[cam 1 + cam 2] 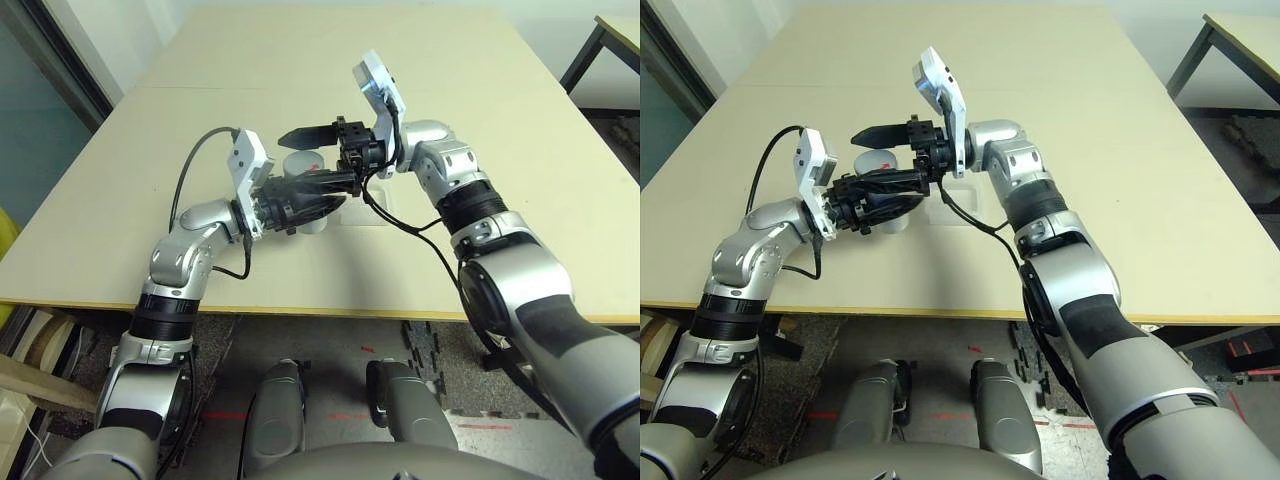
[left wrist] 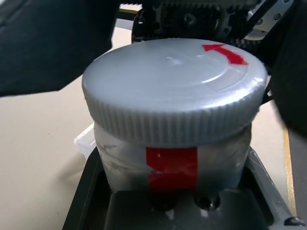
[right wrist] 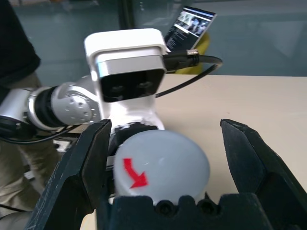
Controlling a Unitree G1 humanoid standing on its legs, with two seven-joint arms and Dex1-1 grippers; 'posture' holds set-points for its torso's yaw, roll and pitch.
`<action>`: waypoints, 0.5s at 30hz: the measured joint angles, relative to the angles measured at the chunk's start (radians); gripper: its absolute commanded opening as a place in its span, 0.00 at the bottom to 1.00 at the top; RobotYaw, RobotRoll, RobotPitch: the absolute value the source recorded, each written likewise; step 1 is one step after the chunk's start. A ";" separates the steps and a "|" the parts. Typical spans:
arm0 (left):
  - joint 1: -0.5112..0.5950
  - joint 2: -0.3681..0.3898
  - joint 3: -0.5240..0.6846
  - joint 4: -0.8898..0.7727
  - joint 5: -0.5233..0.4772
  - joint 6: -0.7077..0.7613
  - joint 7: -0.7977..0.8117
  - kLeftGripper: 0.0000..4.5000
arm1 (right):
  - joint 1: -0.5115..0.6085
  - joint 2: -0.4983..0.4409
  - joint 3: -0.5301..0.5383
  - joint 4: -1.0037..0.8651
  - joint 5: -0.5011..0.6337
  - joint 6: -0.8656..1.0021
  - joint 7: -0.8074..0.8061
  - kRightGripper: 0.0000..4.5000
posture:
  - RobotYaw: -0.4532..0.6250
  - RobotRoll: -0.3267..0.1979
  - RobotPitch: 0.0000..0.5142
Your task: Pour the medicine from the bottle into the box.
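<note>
Left claw (image 1: 335, 195) hides most of the bottle (image 2: 175, 163) it clamps

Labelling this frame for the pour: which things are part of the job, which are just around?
Job:
- bottle, cap on, held in the shut left gripper
- right gripper, jaws open either side of the cap
- clear box on the table

Just around:
- second table
- person standing behind

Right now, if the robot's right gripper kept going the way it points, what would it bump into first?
Probably the bottle's grey cap. The right gripper has its jaws open on either side of it, and the left gripper holds the bottle. Depth is hard to judge.
</note>
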 measured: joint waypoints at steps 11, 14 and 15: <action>0.000 -0.002 -0.002 0.023 0.006 0.003 0.015 0.58 | -0.024 -0.013 0.000 0.066 -0.041 -0.042 -0.029 1.00 | 0.38 0.62 0.22; 0.000 -0.002 -0.001 0.029 0.007 0.003 0.022 0.58 | -0.026 -0.034 0.000 0.070 -0.042 -0.042 -0.028 1.00 | 0.38 0.62 0.22; 0.000 -0.002 0.001 0.030 0.008 0.003 0.025 0.58 | -0.026 -0.040 0.000 0.071 -0.042 -0.042 -0.027 1.00 | 0.38 0.62 0.22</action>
